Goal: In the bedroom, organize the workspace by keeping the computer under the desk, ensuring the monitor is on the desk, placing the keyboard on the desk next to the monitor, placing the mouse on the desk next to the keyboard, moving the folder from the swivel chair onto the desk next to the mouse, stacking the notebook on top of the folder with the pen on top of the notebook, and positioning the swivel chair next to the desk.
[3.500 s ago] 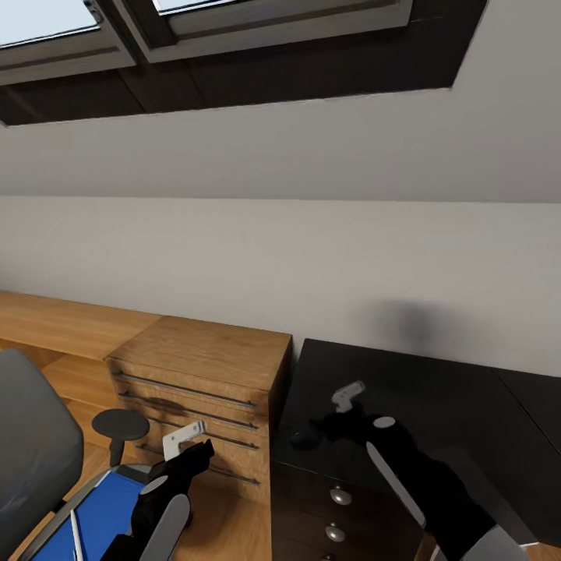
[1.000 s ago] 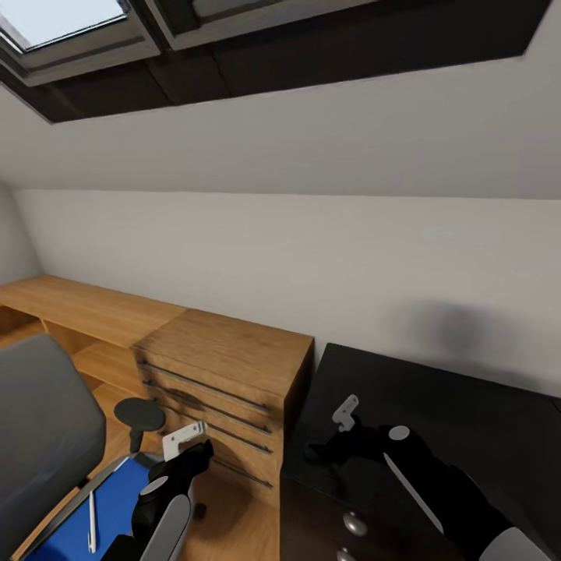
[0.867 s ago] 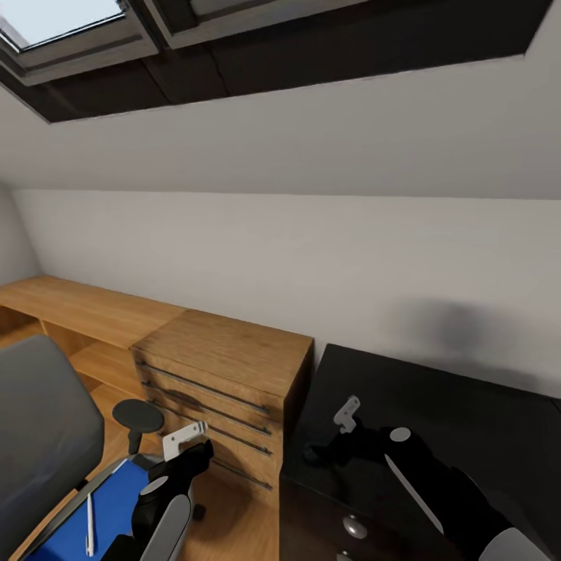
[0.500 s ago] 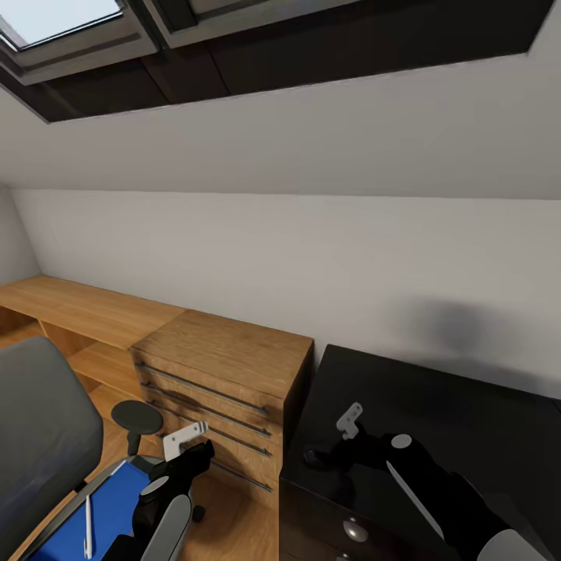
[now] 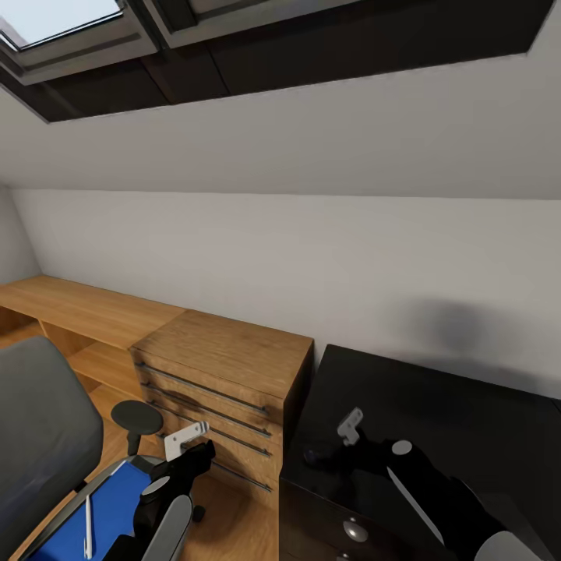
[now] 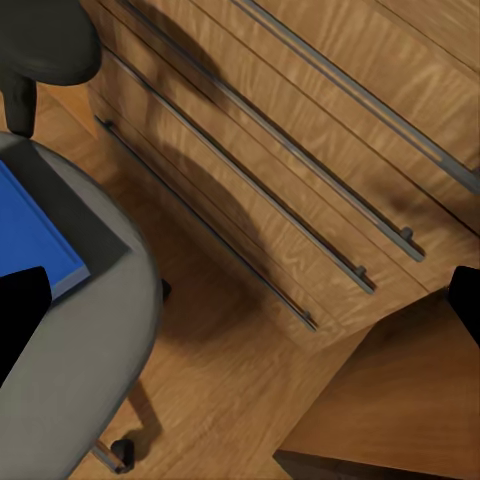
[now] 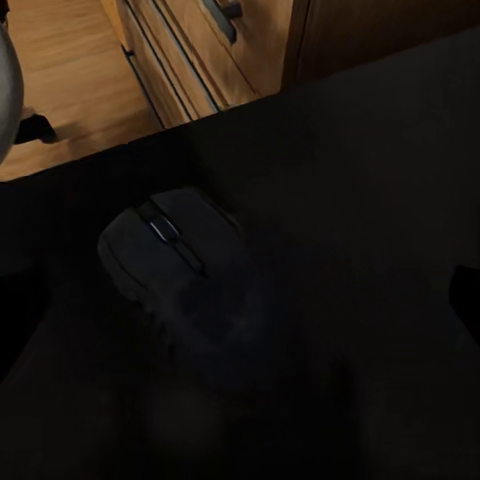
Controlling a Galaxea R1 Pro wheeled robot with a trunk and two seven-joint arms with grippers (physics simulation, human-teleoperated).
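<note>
Listing what we see: mouse point(image 7: 185, 270) lying on the black bench point(image 5: 436, 405) near its corner, our right hand point(image 5: 331, 444) spread wide above it; left hand point(image 5: 187, 446) wide over the swivel chair point(image 5: 39, 436), where folder point(image 5: 109, 506) and pen point(image 5: 88, 527) rest; no legible writing.

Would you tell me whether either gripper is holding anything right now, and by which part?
Nothing is held. The right gripper is open over the mouse on the desk; the left gripper is open and empty.
</note>
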